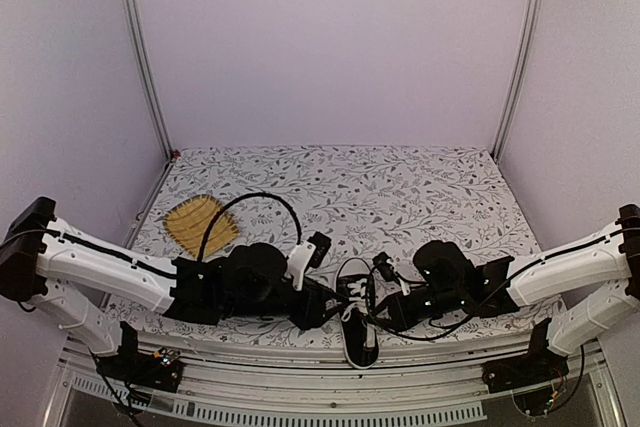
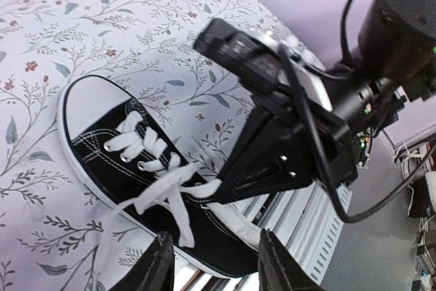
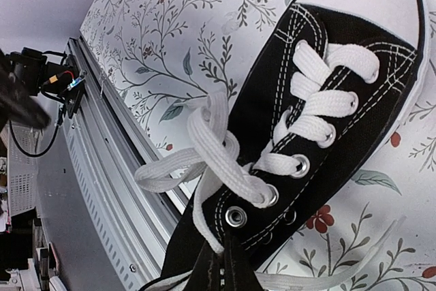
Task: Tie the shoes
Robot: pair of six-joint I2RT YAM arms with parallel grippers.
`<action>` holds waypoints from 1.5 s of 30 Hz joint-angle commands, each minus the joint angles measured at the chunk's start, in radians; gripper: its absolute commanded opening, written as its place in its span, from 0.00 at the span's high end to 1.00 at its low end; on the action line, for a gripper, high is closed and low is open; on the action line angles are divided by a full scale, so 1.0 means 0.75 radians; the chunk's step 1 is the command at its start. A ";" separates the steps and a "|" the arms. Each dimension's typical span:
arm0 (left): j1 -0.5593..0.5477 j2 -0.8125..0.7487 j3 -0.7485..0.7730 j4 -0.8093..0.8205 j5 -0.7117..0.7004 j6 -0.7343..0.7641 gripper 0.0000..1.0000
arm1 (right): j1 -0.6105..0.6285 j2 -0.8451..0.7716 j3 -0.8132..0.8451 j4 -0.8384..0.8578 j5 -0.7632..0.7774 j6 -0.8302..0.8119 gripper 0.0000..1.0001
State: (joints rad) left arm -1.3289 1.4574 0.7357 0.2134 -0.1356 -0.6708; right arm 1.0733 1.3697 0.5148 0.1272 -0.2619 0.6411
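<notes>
A small black sneaker [image 1: 358, 332] with white laces lies at the table's near edge, heel toward the rail; it also shows in the left wrist view [image 2: 95, 158] and the right wrist view [image 3: 272, 120]. My right gripper [image 3: 231, 249] is shut on a white lace [image 3: 204, 138] beside the top eyelets; in the left wrist view it [image 2: 223, 191] pinches the lace end [image 2: 174, 199] over the shoe's opening. My left gripper [image 2: 221, 270] is open and empty, its fingers [image 2: 160, 264] hovering well above the shoe. In the top view the left gripper [image 1: 325, 307] and the right gripper [image 1: 377, 312] flank the shoe.
A yellow woven mat [image 1: 200, 225] lies at the far left of the floral tablecloth [image 1: 400, 197]. The metal rail of the table's near edge [image 3: 102, 134] runs right under the shoe's heel. Purple walls close the back and sides.
</notes>
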 commanded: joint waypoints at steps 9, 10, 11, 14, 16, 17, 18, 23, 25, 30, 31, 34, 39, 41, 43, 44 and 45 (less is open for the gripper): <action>0.161 0.203 0.083 0.021 0.144 0.128 0.59 | 0.003 -0.016 0.012 -0.026 0.018 0.010 0.98; 0.167 0.215 0.085 0.033 0.154 0.139 0.59 | 0.003 -0.014 0.013 -0.026 0.018 0.013 0.98; 0.174 0.224 0.089 0.043 0.165 0.149 0.59 | 0.002 -0.012 0.012 -0.025 0.018 0.014 0.98; 0.188 0.252 0.098 0.064 0.191 0.173 0.58 | 0.002 -0.007 0.012 -0.023 0.016 0.016 0.98; 0.197 0.269 0.102 0.066 0.198 0.179 0.58 | 0.002 -0.006 0.014 -0.021 0.015 0.016 0.98; 0.201 0.278 0.103 0.066 0.199 0.181 0.58 | 0.003 -0.004 0.016 -0.022 0.014 0.016 0.98; 0.204 0.285 0.105 0.069 0.205 0.186 0.58 | 0.003 -0.004 0.016 -0.022 0.012 0.017 0.98; 0.216 0.316 0.116 0.075 0.231 0.203 0.62 | 0.003 -0.004 0.019 -0.022 0.012 0.016 0.98; 0.215 0.324 0.121 0.081 0.237 0.204 0.62 | 0.002 -0.004 0.019 -0.020 0.013 0.017 0.98; 0.221 0.350 0.129 0.084 0.235 0.206 0.62 | 0.004 0.000 0.021 -0.015 0.007 0.020 0.98; 0.222 0.357 0.131 0.085 0.233 0.207 0.62 | 0.003 -0.002 0.020 -0.015 0.006 0.021 0.98; 0.224 0.368 0.134 0.085 0.224 0.207 0.64 | 0.002 -0.004 0.021 -0.016 0.004 0.020 0.98; 0.229 0.381 0.136 0.100 0.232 0.219 0.71 | 0.002 -0.005 0.021 -0.016 0.002 0.021 0.98; 0.230 0.388 0.137 0.104 0.232 0.223 0.75 | 0.004 -0.014 0.019 -0.018 0.005 0.025 0.98; 0.235 0.392 0.139 0.107 0.235 0.223 0.80 | 0.003 -0.027 0.021 -0.034 0.017 0.028 0.98; 0.236 0.392 0.137 0.108 0.235 0.223 0.82 | 0.002 -0.037 0.025 -0.046 0.027 0.033 0.98; 0.235 0.389 0.135 0.113 0.234 0.222 0.85 | 0.003 -0.048 0.028 -0.058 0.036 0.035 0.98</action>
State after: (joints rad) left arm -1.1702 1.7397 0.8181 0.2615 0.0372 -0.5186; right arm 1.0733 1.3689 0.5152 0.1188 -0.2619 0.6563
